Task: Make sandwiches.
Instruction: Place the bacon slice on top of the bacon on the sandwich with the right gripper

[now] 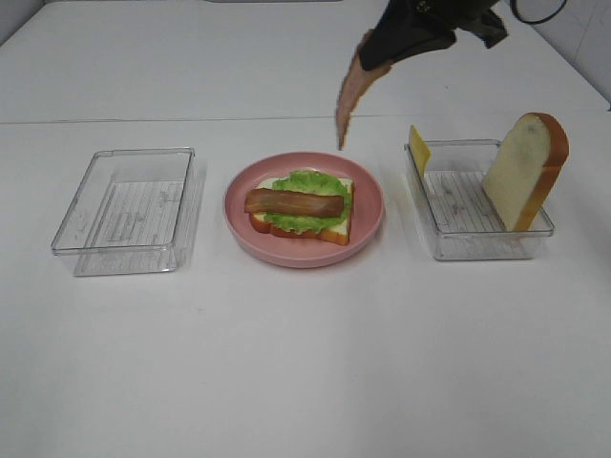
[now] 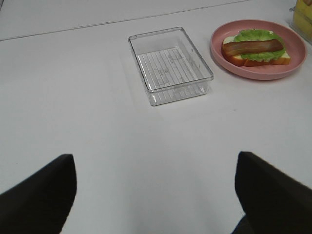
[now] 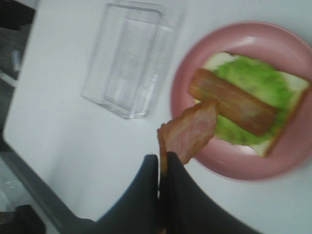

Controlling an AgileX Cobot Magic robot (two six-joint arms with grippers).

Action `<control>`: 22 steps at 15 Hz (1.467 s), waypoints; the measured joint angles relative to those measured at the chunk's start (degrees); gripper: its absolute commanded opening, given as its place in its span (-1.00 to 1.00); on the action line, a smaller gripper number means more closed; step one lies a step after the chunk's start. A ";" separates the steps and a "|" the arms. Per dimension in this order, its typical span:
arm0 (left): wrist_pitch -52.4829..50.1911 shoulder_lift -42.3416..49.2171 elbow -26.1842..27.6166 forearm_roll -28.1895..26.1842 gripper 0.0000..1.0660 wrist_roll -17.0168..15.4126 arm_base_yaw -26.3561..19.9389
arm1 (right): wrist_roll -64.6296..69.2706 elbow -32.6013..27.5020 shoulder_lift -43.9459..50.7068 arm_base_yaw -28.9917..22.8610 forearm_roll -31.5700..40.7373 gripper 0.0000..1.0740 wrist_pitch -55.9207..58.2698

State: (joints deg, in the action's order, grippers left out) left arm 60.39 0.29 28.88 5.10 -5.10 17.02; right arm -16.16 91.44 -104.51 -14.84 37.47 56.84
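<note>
Right wrist view: the right claw is squeezed tight on a thin, wavy bacon strip above the round pink plate. The sandwich, white bread with bumpy green lettuce, lies on that plate. The left claw is spread wide, holding nothing, over the white surface.

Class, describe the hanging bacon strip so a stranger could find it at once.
Find the round pink plate mid-table. Above its far rim, a bacon strip dangles from the right gripper. The other strip lies flat on the lettuce; this one hangs in mid-air.
</note>
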 measured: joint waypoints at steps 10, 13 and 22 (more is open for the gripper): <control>0.00 0.00 0.00 0.06 0.57 0.00 0.00 | -22.23 0.00 -20.68 0.00 43.54 -1.00 -0.52; 0.00 0.00 0.00 0.06 0.57 0.00 0.00 | -23.78 0.00 -25.21 0.00 48.36 -1.00 0.92; -0.06 0.00 0.00 0.34 0.57 0.00 0.00 | -14.50 0.00 -26.76 0.00 33.75 -1.00 -2.64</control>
State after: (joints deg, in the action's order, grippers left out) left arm 60.33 0.29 28.88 5.44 -5.10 17.02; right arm -30.65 91.44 -131.26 -14.84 71.22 54.20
